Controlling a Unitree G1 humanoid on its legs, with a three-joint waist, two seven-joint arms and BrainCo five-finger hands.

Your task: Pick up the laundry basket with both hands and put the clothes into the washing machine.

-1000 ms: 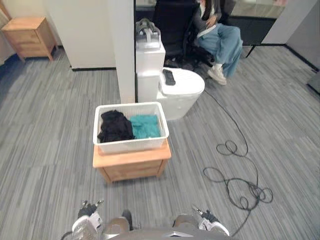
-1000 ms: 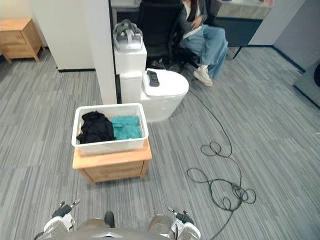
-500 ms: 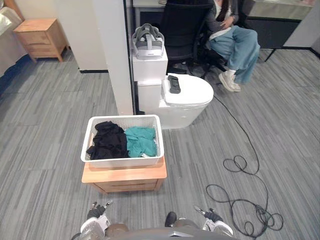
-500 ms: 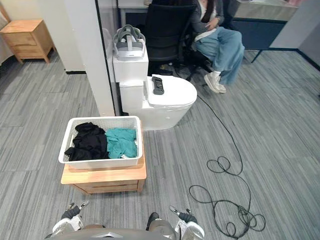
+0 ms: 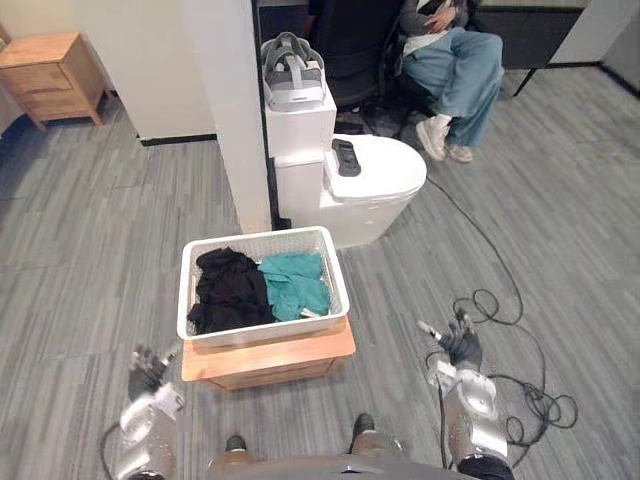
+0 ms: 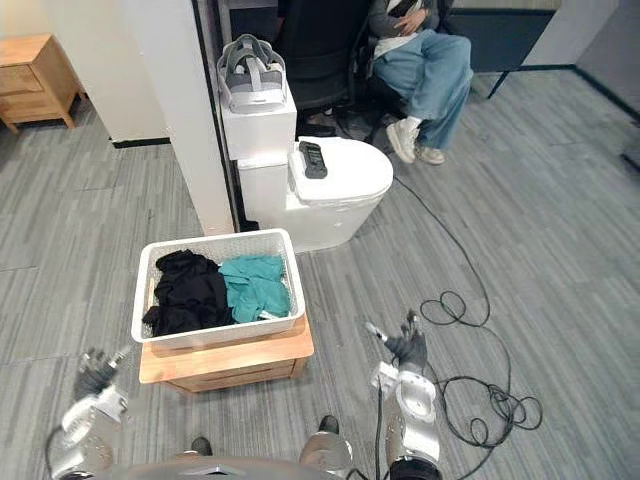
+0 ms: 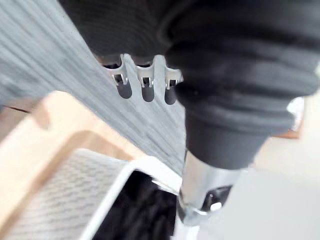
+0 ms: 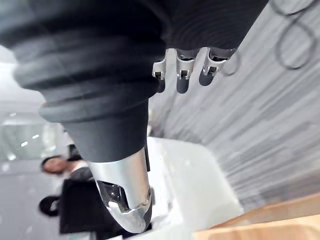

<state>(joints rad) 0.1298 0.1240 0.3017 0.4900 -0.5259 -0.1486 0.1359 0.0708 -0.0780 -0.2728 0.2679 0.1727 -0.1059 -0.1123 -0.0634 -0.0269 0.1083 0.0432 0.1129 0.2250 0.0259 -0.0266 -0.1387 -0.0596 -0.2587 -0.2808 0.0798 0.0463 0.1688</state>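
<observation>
Far left, against the wall: small light-wood nightstand [image 5: 45,65], well clear of the work.

Left hand [image 5: 148,368] was low over the grey striped floor [image 5: 90,260], just off the front-left corner of the low light-wood desk [image 5: 275,360]. It touched nothing. Its fingers [image 7: 145,82] looked loosely open and empty, and the wrist view showed the tips apart with nothing between them.

White perforated plastic laundry basket [image 5: 262,333] sat square on the desk, neither hand on it. Inside, crumpled black clothes [image 5: 228,290] filled the left half and crumpled teal clothes [image 5: 295,283] the right half, the two piles touching in the middle.

Behind the basket stood a white square pillar [image 5: 225,100]. Just right of it was a white toilet-shaped unit [image 5: 375,190], with a grey-and-white headset [image 5: 291,70] on its upper block and a black remote [image 5: 345,157] lying on its lid.

Further back, a person in blue jeans [image 5: 455,60] sat on a black chair [image 5: 350,40].

Right hand [image 5: 461,347] was raised over the floor, well right of the desk, level with its front edge. Its fingers [image 8: 181,75] were spread and relaxed, thumb stuck out, holding nothing.
</observation>
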